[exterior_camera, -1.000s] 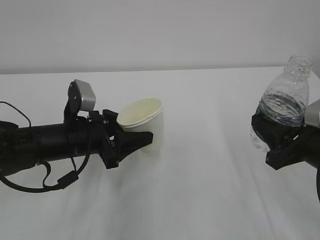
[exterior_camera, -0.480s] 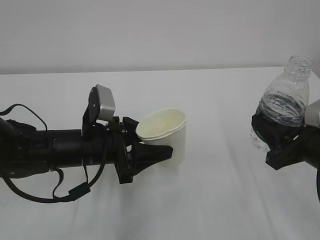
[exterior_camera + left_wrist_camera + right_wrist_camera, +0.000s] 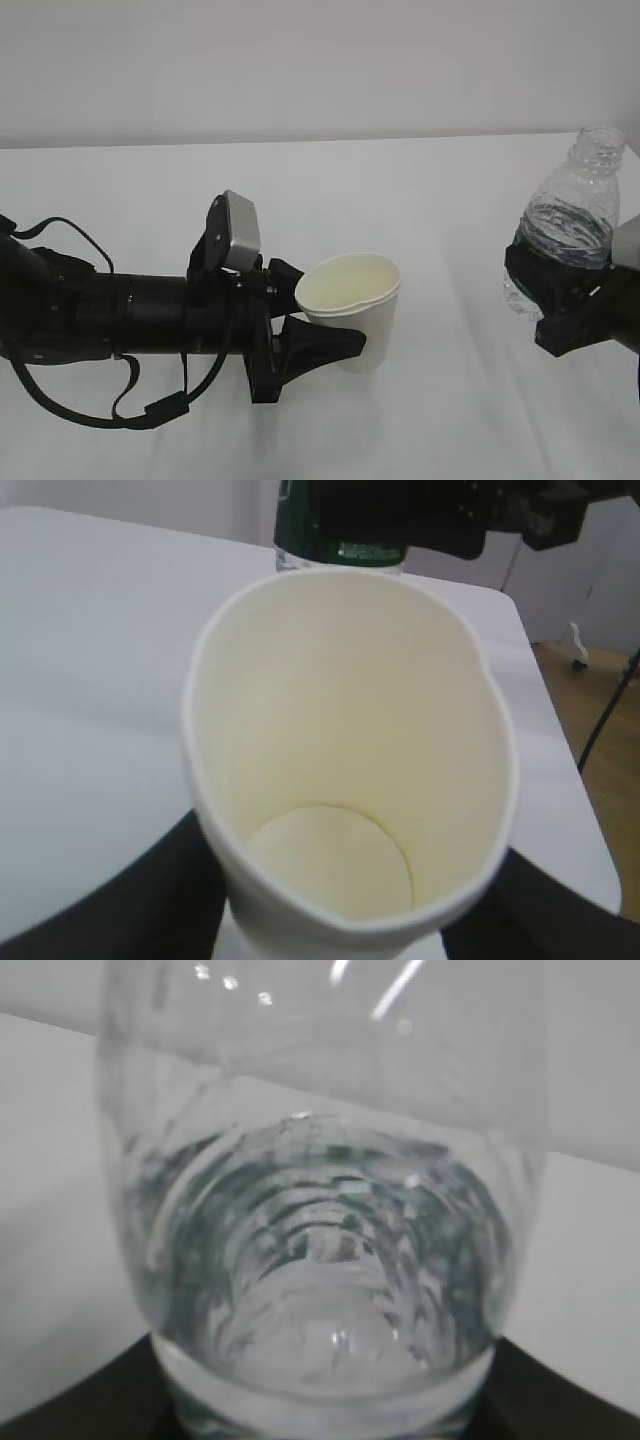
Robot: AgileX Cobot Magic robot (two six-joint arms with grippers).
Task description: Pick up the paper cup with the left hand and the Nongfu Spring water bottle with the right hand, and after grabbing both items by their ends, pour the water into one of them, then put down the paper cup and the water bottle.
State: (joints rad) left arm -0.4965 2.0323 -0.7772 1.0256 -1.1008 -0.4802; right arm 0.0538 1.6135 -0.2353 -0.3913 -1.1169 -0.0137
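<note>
My left hand is clenched around the paper cup, its black fingers pressing the cup's lower wall from either side. The squeeze shows in the rim, which is pushed out of round into an uneven oval. I hold the cup near the middle of the white counter, mouth upward and tipped slightly. Whether its base touches the counter or hangs just above it, I cannot tell. From my left wrist I look straight down into the cup: cream walls, a round pale bottom, dry as far as I can see, and the dark edges of my left hand on both sides below it. Beyond the rim stands the green label of the bottle, partly covered by my other arm's black parts.

My right hand is at the far right, well apart from the cup, grasping the Nongfu Spring water bottle around its lower part. The bottle is lifted off the counter and leans a little to the right, its open neck uppermost with no cap. The water sits in its lower body. From my right wrist, the clear ribbed wall of the bottle fills the view, water glinting inside.
</note>
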